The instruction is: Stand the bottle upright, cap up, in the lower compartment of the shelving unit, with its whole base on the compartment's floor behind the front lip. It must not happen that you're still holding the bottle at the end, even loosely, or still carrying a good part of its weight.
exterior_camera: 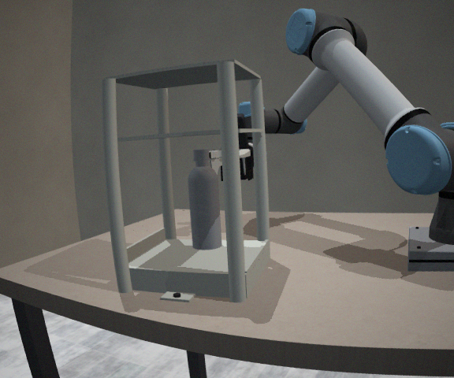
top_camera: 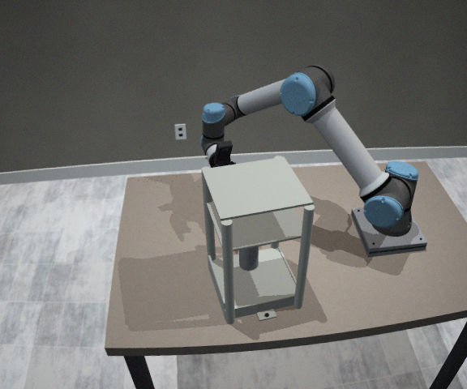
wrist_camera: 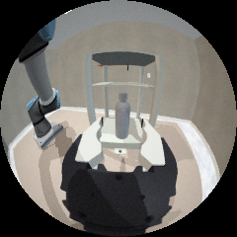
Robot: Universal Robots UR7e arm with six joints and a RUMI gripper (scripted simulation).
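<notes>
The grey bottle (top_camera: 248,257) (exterior_camera: 205,203) (wrist_camera: 122,116) stands upright, cap up, on the floor of the lower compartment of the pale shelving unit (top_camera: 254,185) (exterior_camera: 231,183) (wrist_camera: 91,89), behind the front lip. My gripper (exterior_camera: 217,157) (wrist_camera: 122,118) is open at the back side of the unit, level with the bottle's neck. Its white fingers point toward the bottle with a gap on either side and do not touch it. In the top view the shelf top hides the fingers; only the wrist shows behind it.
A small grey plate with a black button (top_camera: 266,314) (exterior_camera: 175,295) lies on the table (top_camera: 162,259) just in front of the unit. The arm's base (top_camera: 388,238) (exterior_camera: 443,252) is bolted at the table's right.
</notes>
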